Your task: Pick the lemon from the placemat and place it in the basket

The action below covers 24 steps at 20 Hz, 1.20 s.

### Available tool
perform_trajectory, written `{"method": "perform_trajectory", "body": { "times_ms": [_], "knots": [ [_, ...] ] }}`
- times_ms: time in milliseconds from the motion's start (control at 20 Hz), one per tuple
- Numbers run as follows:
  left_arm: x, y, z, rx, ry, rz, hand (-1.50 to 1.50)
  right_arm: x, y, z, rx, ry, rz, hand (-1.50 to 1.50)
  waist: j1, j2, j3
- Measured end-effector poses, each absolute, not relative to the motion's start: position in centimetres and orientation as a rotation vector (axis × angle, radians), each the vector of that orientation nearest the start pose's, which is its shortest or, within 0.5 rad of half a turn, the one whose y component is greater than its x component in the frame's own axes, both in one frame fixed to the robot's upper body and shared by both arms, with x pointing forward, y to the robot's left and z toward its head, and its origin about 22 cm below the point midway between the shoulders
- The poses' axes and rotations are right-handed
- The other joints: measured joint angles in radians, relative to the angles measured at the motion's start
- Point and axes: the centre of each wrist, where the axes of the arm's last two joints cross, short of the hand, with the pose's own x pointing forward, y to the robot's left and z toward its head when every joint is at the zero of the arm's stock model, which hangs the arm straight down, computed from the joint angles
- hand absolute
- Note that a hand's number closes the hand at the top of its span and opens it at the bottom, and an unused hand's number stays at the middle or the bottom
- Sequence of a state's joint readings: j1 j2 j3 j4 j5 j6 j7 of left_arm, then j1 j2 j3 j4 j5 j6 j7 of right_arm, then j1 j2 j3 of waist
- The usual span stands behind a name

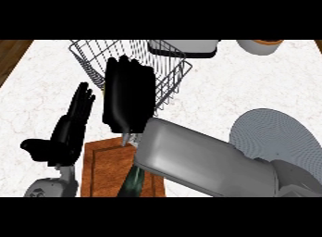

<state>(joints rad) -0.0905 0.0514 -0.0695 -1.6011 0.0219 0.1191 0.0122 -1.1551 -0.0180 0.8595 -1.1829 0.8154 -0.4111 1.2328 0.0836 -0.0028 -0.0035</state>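
The right robot hand (128, 95) hovers over the wire basket (89, 62), fingers curled together so the lemon is hidden (likely held inside); releasing it seems next, while the left robot hand (71, 122) rests open.

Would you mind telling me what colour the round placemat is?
Grey, finely ribbed round placemat, best seen in the head view.

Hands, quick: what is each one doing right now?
Left hand: open, fingers straight, holding nothing.
Right hand: over the wire basket; cannot tell whether it holds anything.
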Motion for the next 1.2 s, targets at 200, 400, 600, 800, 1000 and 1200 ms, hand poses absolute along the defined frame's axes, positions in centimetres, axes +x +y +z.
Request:
{"method": "perform_trajectory", "body": {
  "times_ms": [200, 400, 600, 800, 1000, 1200],
  "knots": [
    [25.9, 21.8, 3.2, 0.033, -1.673, -0.002, 0.0, 29.8, 5.7, 15.8, -1.056, -1.646, 0.716, 1.5, -0.012, 0.001, 0.001],
    [25.9, 22.5, 3.2, 0.038, -1.674, 0.005, 0.0, 30.2, 5.4, 14.4, -1.068, -1.613, 0.734, 1.5, -0.025, 0.002, 0.001],
    [25.6, 22.4, 3.2, 0.048, -1.68, 0.008, 0.0, 30.6, 5.3, 13.8, -1.061, -1.587, 0.742, 1.5, -0.031, -0.001, 0.003],
    [25.7, 22.1, 3.1, 0.048, -1.681, 0.018, 0.0, 31.3, 4.8, 12.5, -1.051, -1.556, 0.743, 1.5, -0.035, -0.002, 0.004],
    [25.1, 22.2, 3.2, 0.05, -1.681, 0.017, 0.0, 31.6, 4.2, 11.2, -1.038, -1.549, 0.729, 1.5, -0.035, -0.004, 0.005],
    [25.2, 22.5, 3.6, 0.061, -1.679, 0.021, 0.0, 32.0, 3.7, 10.4, -1.024, -1.544, 0.704, 1.5, -0.039, -0.007, 0.006]
  ]
}}
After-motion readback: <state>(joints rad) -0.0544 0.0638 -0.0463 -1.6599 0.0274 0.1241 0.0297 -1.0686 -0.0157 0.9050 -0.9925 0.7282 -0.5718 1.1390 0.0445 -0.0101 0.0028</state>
